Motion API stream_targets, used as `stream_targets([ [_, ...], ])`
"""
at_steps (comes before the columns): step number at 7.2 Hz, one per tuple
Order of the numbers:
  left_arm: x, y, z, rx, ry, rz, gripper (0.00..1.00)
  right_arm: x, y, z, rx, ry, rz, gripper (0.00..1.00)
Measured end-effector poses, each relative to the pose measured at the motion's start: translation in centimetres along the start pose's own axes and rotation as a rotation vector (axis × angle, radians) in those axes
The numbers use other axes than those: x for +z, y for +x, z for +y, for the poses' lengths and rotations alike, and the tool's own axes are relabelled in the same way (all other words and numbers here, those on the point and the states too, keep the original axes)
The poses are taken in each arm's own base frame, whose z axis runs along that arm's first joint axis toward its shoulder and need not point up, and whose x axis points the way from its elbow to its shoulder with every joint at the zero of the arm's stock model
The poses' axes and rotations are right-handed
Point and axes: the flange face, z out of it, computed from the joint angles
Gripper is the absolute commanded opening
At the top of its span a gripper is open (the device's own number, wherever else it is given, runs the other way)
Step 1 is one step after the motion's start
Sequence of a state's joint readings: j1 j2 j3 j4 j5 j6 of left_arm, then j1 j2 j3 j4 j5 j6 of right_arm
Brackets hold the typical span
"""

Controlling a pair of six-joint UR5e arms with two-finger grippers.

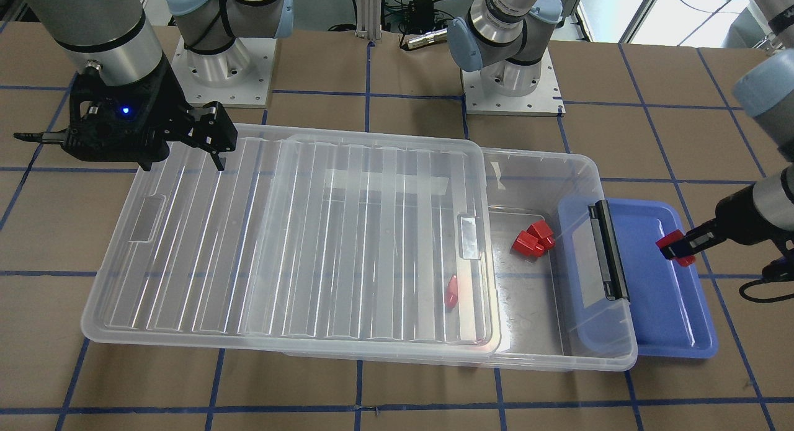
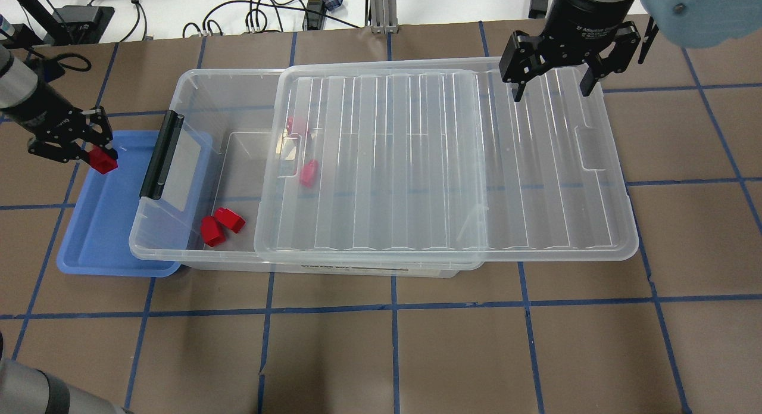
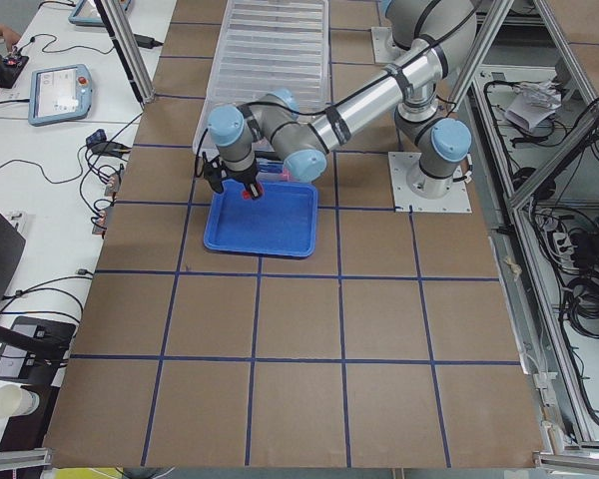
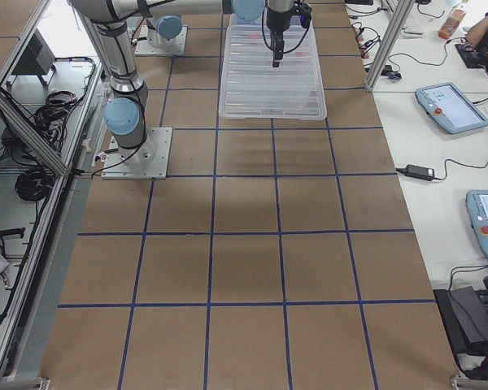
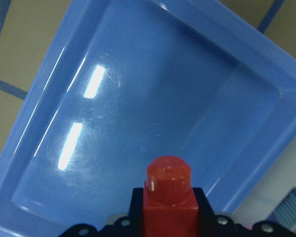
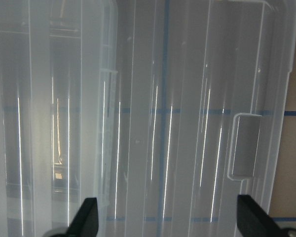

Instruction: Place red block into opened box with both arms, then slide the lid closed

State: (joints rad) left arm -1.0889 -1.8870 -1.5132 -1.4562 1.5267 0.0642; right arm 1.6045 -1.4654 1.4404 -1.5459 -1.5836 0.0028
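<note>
clamped together on one red block [image 2: 105, 162], the left gripper [image 2: 98, 155] hangs over the 11 o'clock part of the single blue tray [image 2: 89, 247]. one clear box [image 2: 178, 256] rests its black-latched end over the tray's 3 o'clock side. two loose blocks [image 2: 220, 228] lie just beside each other at the box's 7 o'clock corner, in the uncovered strip. one lid [image 2: 536, 223] covers the remainder and overhangs at 3 o'clock. beneath it shows a blurred red shape [image 2: 308, 173], its count hard to tell. wide apart and empty, the right gripper [image 2: 553, 92] sits over the lid's 1 o'clock corner; contact unclear.
</note>
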Motion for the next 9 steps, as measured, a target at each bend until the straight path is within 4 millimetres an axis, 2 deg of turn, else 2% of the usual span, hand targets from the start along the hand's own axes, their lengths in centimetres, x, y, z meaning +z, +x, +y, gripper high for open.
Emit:
stream_targets([
  [1, -3.7, 3.6, 2.0, 0.059, 0.009, -0.038, 0.00, 0.0, 0.0, 0.0, 0.000, 0.000, 0.001, 1.00],
  [2, -5.6, 7.2, 4.1, 0.120, 0.023, -0.061, 0.00, 0.0, 0.0, 0.0, -0.001, -0.001, 0.001, 1.00],
  [3, -5.7, 10.5, 5.9, 0.163, 0.022, -0.072, 0.00, 0.0, 0.0, 0.0, -0.001, -0.001, 0.001, 1.00],
  [4, -4.6, 12.8, 7.1, 0.173, 0.017, -0.076, 0.00, 0.0, 0.0, 0.0, -0.001, -0.001, 0.001, 1.00],
  [7, 1.6, 16.8, 8.8, 0.187, 0.009, -0.085, 0.00, 0.0, 0.1, 0.0, -0.002, -0.001, 0.002, 1.00],
  [8, 3.5, 18.4, 9.6, 0.219, 0.020, -0.090, 0.00, -0.1, 0.4, -0.1, -0.003, 0.000, 0.008, 1.00],
  [9, 5.1, 19.5, 10.1, 0.248, 0.039, -0.091, 0.05, -0.2, 1.5, -0.4, 0.003, 0.000, 0.019, 1.00],
])
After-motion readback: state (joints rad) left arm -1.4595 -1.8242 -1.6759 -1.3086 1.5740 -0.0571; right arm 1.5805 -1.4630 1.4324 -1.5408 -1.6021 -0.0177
